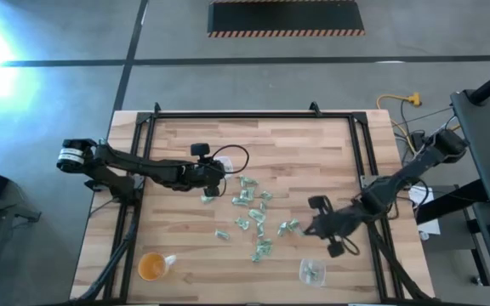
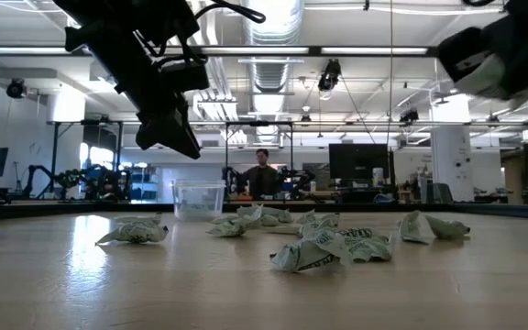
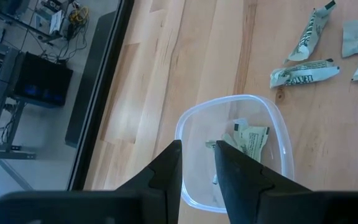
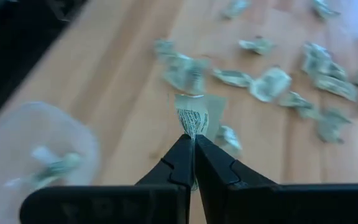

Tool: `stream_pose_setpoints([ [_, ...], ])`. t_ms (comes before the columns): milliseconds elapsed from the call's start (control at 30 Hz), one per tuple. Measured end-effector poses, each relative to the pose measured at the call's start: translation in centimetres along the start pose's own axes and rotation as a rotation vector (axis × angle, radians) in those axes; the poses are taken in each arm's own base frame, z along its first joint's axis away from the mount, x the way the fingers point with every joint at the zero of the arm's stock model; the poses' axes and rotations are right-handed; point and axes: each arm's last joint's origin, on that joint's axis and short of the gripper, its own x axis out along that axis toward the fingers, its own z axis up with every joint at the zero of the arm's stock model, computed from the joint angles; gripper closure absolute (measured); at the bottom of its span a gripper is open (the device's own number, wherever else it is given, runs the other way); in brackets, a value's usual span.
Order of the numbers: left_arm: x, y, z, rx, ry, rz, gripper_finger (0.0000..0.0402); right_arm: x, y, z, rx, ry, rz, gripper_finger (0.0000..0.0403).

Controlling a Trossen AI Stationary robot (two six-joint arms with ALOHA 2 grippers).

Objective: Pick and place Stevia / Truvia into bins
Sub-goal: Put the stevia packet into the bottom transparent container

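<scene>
Several crumpled pale green and white Stevia packets (image 1: 249,212) lie loose in the middle of the table. My left gripper (image 3: 197,152) hovers above a clear squarish bin (image 3: 278,134), its fingers a narrow gap apart and empty; packets (image 3: 248,140) lie inside that bin. In the low view this bin (image 2: 198,198) stands on the table below the left gripper (image 2: 180,137). My right gripper (image 4: 193,138) is shut on one packet, raised over the table between the pile and the second clear bin (image 4: 39,152), which also holds packets (image 1: 311,270). My right gripper pinches one packet by its lower edge (image 4: 192,124) between the two fingertips. The packet stands up past the fingertips, lifted clear of the table.
An orange-tinted round cup (image 1: 152,266) stands near the table's near left corner. A black frame rail (image 1: 253,116) runs along the table's far and side edges. Loose packets (image 2: 324,249) lie close to the low camera. A person (image 2: 261,174) stands far behind the table.
</scene>
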Motion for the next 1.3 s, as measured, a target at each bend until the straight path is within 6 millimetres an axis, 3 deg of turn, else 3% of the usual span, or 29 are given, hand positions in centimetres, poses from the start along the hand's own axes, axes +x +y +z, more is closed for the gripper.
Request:
stream_pose_setpoints([
  [733,0.0,0.0,0.0,0.0,-0.002,-0.005,0.0322,1.3,6.5,-1.0,-0.089,-0.063,0.238,0.0394],
  [1300,-0.1,-0.1,0.0,0.001,-0.004,-0.008,0.0322,3.0,7.5,-1.6,-0.039,-0.02,0.305,0.0394],
])
